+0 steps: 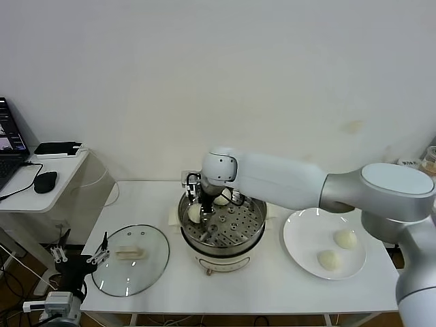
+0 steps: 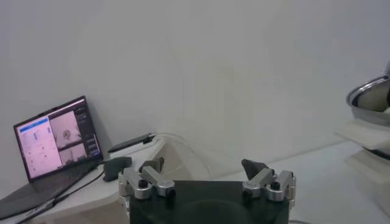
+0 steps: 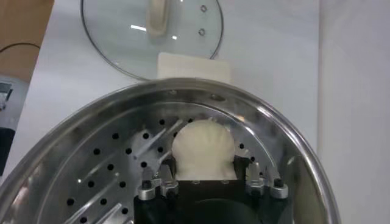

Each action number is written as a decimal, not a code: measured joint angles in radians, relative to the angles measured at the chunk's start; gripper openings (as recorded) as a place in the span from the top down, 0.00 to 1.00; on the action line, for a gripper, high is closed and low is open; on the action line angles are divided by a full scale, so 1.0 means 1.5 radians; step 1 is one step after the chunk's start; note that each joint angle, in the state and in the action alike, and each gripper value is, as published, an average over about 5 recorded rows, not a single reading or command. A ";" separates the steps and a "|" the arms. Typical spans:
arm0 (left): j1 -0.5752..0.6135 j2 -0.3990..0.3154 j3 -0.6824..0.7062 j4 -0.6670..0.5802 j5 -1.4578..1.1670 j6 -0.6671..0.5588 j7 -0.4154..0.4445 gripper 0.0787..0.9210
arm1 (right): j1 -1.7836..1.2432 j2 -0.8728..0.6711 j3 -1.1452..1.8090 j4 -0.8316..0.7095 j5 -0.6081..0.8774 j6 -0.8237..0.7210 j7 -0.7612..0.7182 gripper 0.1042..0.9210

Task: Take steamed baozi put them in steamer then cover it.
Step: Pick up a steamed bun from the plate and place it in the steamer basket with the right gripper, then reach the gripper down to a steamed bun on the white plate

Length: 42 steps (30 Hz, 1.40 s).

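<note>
Two steamed baozi [image 1: 195,213] are sitting on the perforated tray of the steamer [image 1: 253,235]; two more are waiting on the white plate [image 1: 300,235] at the right of the surface [image 1: 272,289]. The glass cover [image 1: 129,259] is lying flat left of the steamer, so covering is left to do. The right end effector [image 3: 207,178] is reaching inside the pot, fingers opening around one bun against the tray. The left end effector [image 2: 207,176] is hanging spread wide and unloaded, high beside the surface.
</note>
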 measured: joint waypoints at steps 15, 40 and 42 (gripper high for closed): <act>-0.006 0.013 0.003 0.008 -0.001 0.000 0.001 0.12 | 0.080 -0.108 0.018 0.059 -0.059 0.085 -0.120 0.12; -0.013 0.025 0.019 0.028 0.000 0.001 0.002 0.12 | -0.145 -0.575 0.223 0.247 -0.324 0.264 -0.244 0.12; -0.011 0.025 0.019 0.028 0.001 0.001 0.002 0.12 | -0.197 -0.587 0.266 0.247 -0.346 0.273 -0.245 0.12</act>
